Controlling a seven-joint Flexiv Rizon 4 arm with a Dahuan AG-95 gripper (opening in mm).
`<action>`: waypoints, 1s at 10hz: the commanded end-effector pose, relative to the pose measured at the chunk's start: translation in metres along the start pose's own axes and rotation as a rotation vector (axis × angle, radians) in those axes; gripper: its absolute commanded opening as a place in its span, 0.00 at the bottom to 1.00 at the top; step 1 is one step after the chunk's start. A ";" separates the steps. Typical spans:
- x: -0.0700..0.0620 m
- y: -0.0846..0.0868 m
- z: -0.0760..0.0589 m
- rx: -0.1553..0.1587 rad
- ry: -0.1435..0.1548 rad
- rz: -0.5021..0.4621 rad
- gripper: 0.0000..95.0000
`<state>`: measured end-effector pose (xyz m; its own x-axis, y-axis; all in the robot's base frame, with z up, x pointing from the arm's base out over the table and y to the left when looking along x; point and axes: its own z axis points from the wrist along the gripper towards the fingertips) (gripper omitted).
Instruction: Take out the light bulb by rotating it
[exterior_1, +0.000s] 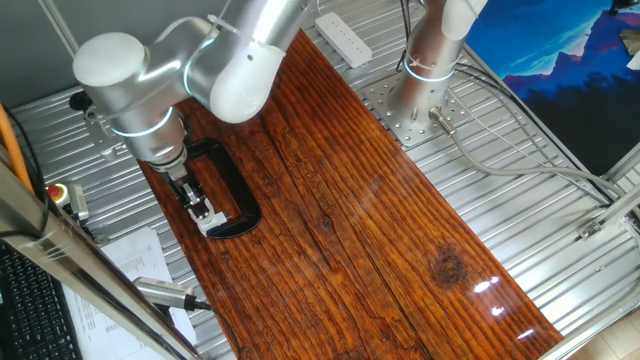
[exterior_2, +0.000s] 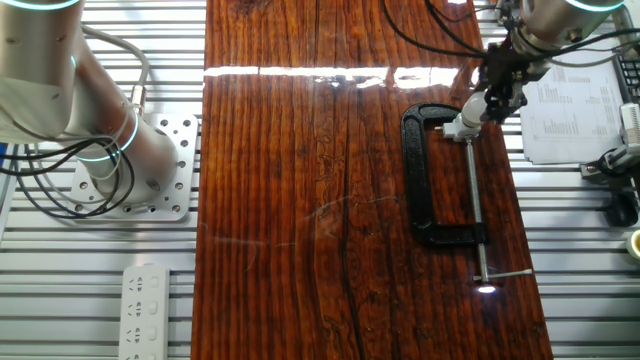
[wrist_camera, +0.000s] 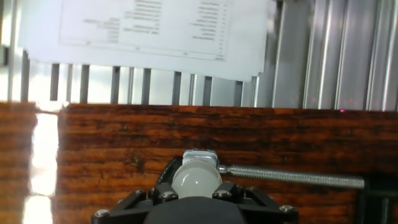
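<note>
The light bulb (wrist_camera: 196, 176) shows its white dome low in the hand view, seated in the white socket block (wrist_camera: 200, 154) on the wooden board. My gripper (wrist_camera: 196, 190) sits around the dome with a black finger close on each side, shut on it. In one fixed view the gripper (exterior_1: 196, 203) points down at the socket block (exterior_1: 215, 222) near the board's left edge. In the other fixed view the gripper (exterior_2: 487, 100) stands over the socket block (exterior_2: 463, 124). The bulb's screw base is hidden.
A black C-clamp (exterior_2: 420, 180) with a long threaded screw (wrist_camera: 292, 177) lies flat on the board, gripping the socket block. A printed sheet (wrist_camera: 149, 31) lies on the slatted metal table beyond the board edge. A second arm's base (exterior_1: 425, 70), a power strip (exterior_1: 343, 38) and a silver cylindrical tool (exterior_1: 165, 292) stand around.
</note>
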<state>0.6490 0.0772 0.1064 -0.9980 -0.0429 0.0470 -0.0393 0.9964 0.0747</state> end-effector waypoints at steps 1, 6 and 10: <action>0.000 0.000 0.001 0.003 0.000 0.004 0.80; -0.001 0.002 0.002 0.008 0.010 0.032 0.20; 0.000 0.004 0.003 0.061 0.017 -0.026 0.00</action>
<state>0.6493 0.0812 0.1040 -0.9965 -0.0536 0.0643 -0.0519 0.9983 0.0275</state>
